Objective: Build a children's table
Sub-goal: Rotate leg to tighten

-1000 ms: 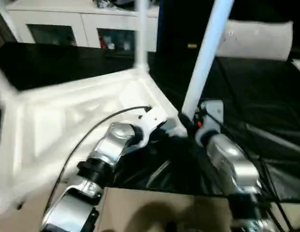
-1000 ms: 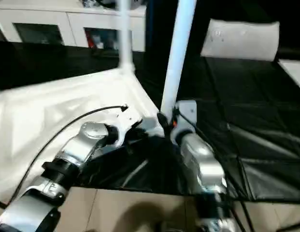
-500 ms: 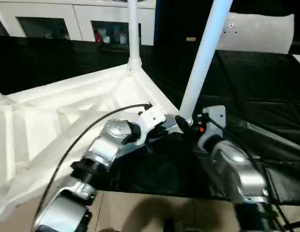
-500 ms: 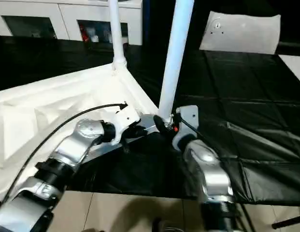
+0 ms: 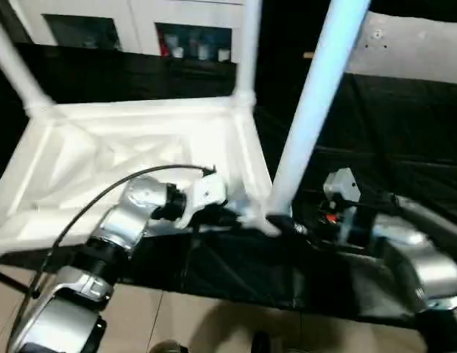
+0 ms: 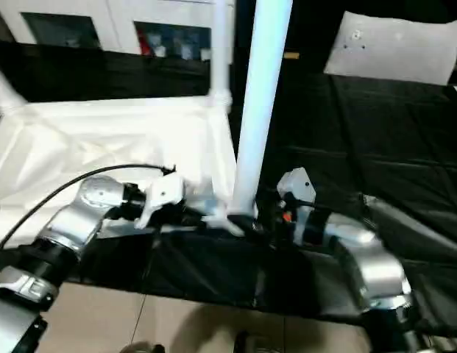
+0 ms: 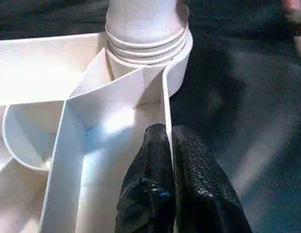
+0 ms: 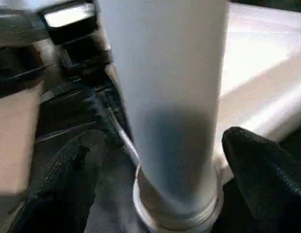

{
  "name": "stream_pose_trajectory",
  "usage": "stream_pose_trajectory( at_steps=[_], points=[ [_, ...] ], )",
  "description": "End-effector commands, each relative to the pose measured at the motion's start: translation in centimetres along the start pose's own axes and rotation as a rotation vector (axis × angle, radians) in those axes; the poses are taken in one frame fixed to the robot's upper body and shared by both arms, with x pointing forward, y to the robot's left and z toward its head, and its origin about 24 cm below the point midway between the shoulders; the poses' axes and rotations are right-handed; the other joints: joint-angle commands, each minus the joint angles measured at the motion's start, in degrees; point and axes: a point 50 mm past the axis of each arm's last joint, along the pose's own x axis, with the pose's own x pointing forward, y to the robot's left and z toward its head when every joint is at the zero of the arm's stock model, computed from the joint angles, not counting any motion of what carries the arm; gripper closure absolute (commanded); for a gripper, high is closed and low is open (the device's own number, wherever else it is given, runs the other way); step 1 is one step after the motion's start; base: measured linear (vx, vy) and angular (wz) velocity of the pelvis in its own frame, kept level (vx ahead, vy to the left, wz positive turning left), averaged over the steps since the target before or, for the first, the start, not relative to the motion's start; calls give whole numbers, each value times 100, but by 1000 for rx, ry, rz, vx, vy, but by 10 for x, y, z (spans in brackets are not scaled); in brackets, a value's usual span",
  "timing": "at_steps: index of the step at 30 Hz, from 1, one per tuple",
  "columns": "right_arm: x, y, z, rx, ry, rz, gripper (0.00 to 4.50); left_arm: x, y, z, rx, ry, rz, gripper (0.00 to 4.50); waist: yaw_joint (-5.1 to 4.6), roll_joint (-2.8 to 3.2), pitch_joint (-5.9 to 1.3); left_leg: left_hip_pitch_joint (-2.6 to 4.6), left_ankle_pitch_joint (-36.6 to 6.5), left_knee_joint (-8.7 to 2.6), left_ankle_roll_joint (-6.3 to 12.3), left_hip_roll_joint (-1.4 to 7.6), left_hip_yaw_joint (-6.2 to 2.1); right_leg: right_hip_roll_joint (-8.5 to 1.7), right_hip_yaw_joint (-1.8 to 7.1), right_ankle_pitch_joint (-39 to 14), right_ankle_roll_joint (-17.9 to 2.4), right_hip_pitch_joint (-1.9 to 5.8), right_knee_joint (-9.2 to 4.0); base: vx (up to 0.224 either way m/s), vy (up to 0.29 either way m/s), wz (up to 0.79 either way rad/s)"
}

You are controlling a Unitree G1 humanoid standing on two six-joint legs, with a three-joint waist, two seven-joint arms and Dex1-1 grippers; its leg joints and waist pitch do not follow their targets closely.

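My left gripper [image 7: 167, 145] is pinched shut on the thin outer rim of the white plastic square table top [image 5: 140, 147], which lies upside down on the black-covered surface [image 5: 405, 147], ribs facing up. Just ahead of that gripper, along the rim, sits the round corner socket [image 7: 179, 53] with the threaded foot of a long white tapered round leg [image 5: 313, 110] standing in it. That leg rises straight up from the socket, its long axis vertical, thick end down. My right gripper [image 8: 155, 160] is spread apart with the base of this leg between its fingers [image 8: 257, 160], not closed on it, so my right arm is the nearer one for turning the leg home. Two more legs [image 5: 246, 51] stand upright at the far corners.
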Motion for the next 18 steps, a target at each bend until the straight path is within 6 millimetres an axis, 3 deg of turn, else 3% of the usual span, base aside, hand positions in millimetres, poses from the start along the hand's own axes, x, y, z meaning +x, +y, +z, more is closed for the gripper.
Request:
stream_pose_trajectory(
  at_steps=[1, 4, 7, 10, 11, 14, 18],
  points=[
    [0, 1, 3, -27, 18, 122, 33, 8, -8, 3, 67, 33, -172, 450, 8, -107, -415, -60, -194, -304, 978, 298, 5, -413, 397, -1553, -1075, 419, -367, 0, 0, 0],
    [-1, 1, 3, -32, 37, 169, 69, 8, -9, 4, 78, 35, -204, 450, 87, -89, -418, -21, -283, -311, 794, 341, 23, -415, 409, -1626, -1093, 391, -364, 0, 0, 0],
    [-1, 1, 3, -42, 70, 245, 106, 8, -11, 6, 100, 39, -261, 450, 111, -110, -447, -43, -176, -297, 796, 357, 46, -406, 412, -1282, -1192, 407, -286, 0, 0, 0],
    [-1, 2, 3, -38, 76, 278, 117, 8, -12, 6, 112, 45, -284, 450, 144, -109, -465, -56, -101, -281, 800, 354, 61, -417, 420, -1150, -1223, 417, -257, 0, 0, 0],
    [0, 2, 4, -36, 78, 306, 125, 9, -12, 6, 120, 48, -301, 450, 147, -147, -477, -64, -68, -276, 814, 355, 64, -417, 419, -1108, -1215, 425, -250, 0, 0, 0],
    [0, 4, 4, -30, 81, 342, 154, 9, -13, 6, 126, 51, -313, 450, 191, -152, -483, -71, 16, -260, 819, 357, 70, -424, 421, -1027, -1209, 421, -231, 0, 0, 0],
    [0, 5, 3, -29, 87, 373, 190, 9, -13, 6, 130, 52, -321, 450, 243, -165, -459, -73, -160, -259, 686, 341, 82, -421, 422, -1355, -1107, 411, -264, 0, 0, 0]
  ],
)
